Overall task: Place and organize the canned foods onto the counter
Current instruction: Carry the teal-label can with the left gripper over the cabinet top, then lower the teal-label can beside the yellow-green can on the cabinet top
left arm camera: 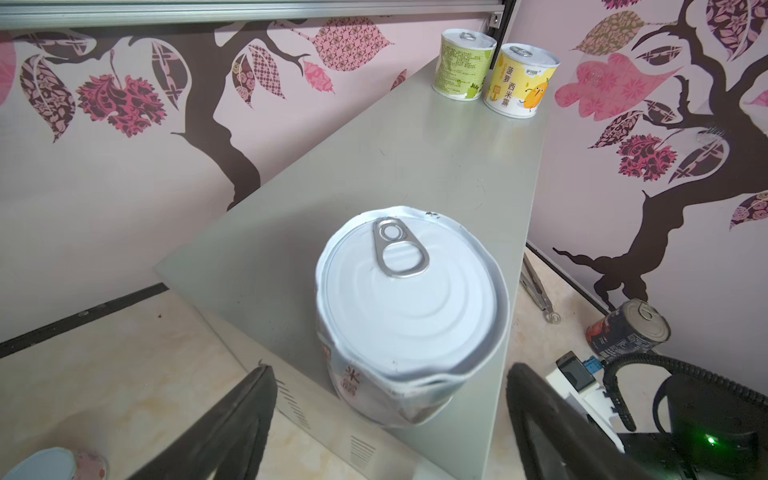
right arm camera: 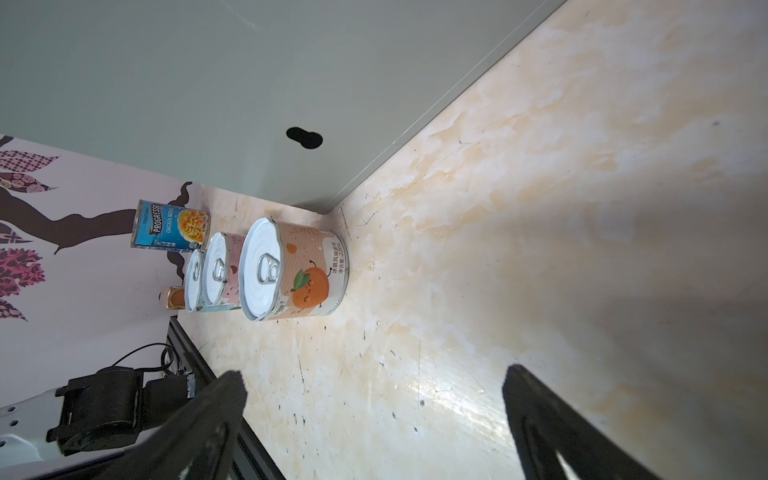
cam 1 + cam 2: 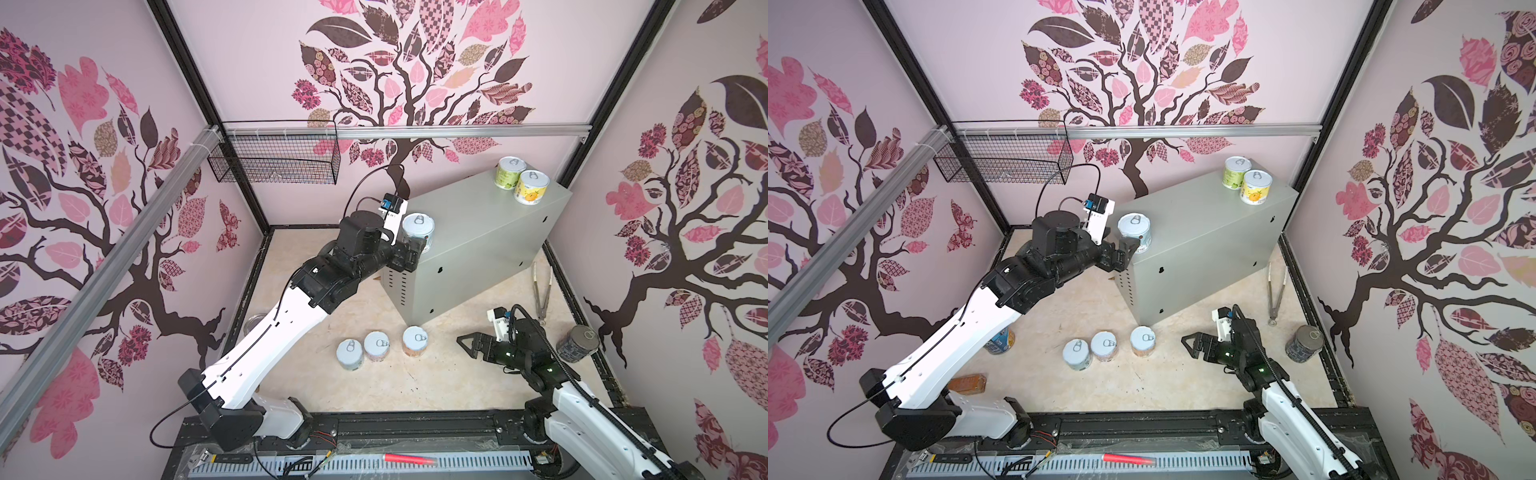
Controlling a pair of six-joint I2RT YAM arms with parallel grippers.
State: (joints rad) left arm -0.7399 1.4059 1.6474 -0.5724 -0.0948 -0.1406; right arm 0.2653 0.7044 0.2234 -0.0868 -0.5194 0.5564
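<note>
Table [image 3: 478,216]: grey sheet-metal box, set at an angle on the beige floor [image 3: 415,386], rear right of the cell.

Left arm [image 3: 266,340]: you have it stretched up to the table's near-left corner. Right arm [image 3: 582,411]: low over the floor, front right.

Left pincer [image 1: 390,368]: open. Its jaws stand either side of the white-lidded can [image 3: 417,230], and the left wrist view shows a gap on each side, so no grip. That can sits upright on the table top, close to the near-left corner; its rim looks dented.

Right pincer [image 2: 374,370]: spread wide, nothing between the jaws, over bare floor.

Tall cans, both on the floor:
- dark-labelled can [image 3: 578,343], far right by the wall.
- blue-labelled can [image 3: 1000,340], partly hidden under the left arm.

Short cans on the table: green can [image 3: 509,172] and yellow can [image 3: 531,187], upright, just beside each other at the far corner, well apart from the white-lidded can.

Short cans on the floor: three upright in a row in front of the table: orange-label can [image 3: 415,340], pink-label can [image 3: 377,347], pale-blue can [image 3: 350,354].

Metal tongs [image 3: 542,291]: flat on the floor, right of the table.
</note>
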